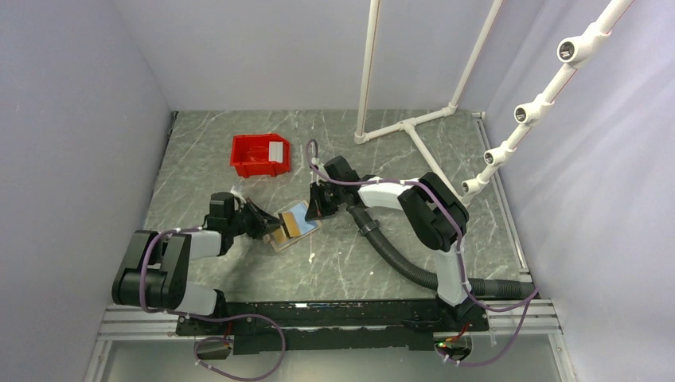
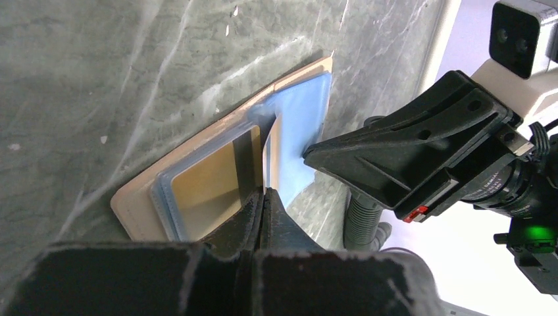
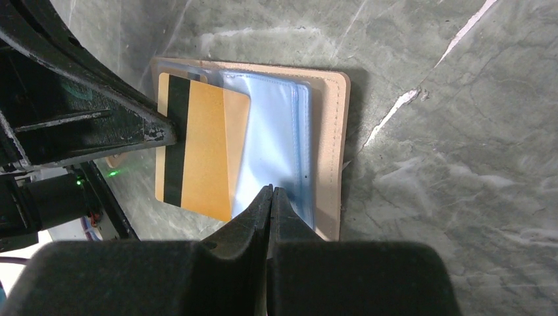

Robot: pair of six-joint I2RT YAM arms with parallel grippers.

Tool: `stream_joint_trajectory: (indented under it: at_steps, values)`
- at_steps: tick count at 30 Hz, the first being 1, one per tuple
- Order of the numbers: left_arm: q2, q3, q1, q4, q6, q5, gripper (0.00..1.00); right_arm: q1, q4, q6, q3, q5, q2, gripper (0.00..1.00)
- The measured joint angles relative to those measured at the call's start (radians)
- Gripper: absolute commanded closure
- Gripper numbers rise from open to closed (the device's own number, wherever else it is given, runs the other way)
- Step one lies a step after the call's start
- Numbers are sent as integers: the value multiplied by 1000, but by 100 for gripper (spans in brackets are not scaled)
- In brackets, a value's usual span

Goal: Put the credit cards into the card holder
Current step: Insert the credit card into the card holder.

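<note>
At table centre you have an open tan card holder [image 3: 332,131], left gripper [image 2: 265,194] clamped on gold-brown credit card [image 3: 201,151] partly inside its clear sleeve [image 3: 276,131], right gripper [image 3: 271,192], jaws together, touching that sleeve.

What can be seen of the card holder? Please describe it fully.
The card holder is a flat tan rectangle, leather-like, stitched along its edge, lying on the grey marbled table. Clear bluish plastic pockets lie on top of it. The shut right gripper touches the pockets; the gold card, held by the left gripper, has one edge under the plastic.
</note>
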Motion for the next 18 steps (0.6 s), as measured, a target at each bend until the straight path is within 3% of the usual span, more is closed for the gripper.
stream_joint_trajectory:
  at_steps: [12, 18]
  values:
    - [-49, -76, -60, 102, -56, -134, 100, 10, 7, 17, 0, 1, 3, 100]
    - [-39, -85, -71, 141, -71, -151, 100, 4, -65, -5, 35, 12, 4, 79]
